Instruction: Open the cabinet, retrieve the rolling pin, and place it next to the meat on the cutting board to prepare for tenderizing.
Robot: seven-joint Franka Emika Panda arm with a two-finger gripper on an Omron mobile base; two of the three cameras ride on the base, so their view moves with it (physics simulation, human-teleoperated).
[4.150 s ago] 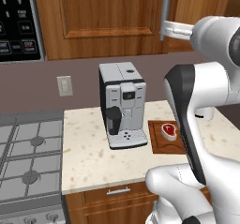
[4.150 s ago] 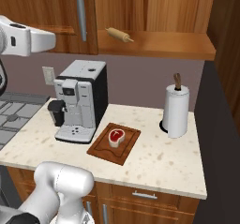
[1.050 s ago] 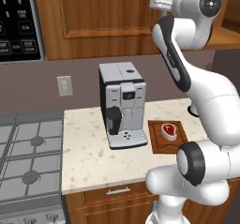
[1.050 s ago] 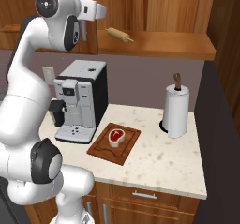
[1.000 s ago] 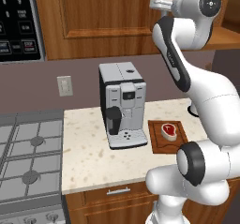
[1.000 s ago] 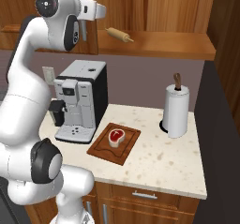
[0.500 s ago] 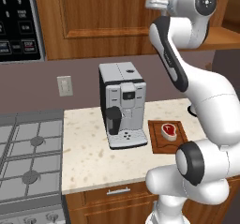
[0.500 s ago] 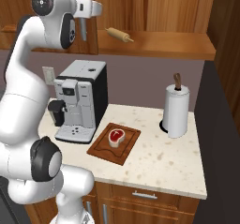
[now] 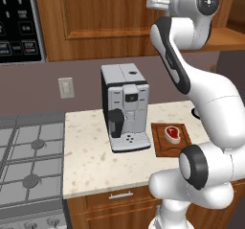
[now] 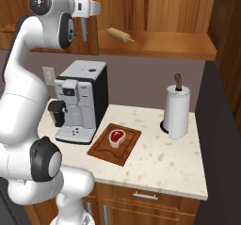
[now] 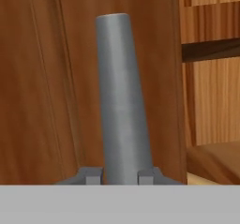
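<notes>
1. Microwave keypad point(image 9: 16, 24), upper left of left base view: rows of white marks on black buttons, too small and blurred to read.
2. Coffee machine display point(image 9: 131, 97): small dark panel, nothing legible.
3. No other text, brand, number or sign readable.

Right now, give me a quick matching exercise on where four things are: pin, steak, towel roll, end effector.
1 slim tan wooden rolling pin
2 small red raw steak
3 white paper towel roll
4 end effector

A on the dark wooden cutting board
B around the cabinet's silver bar handle
C on the open cabinet shelf
D right end of the counter

Pairs: 1-C, 2-A, 3-D, 4-B
</notes>
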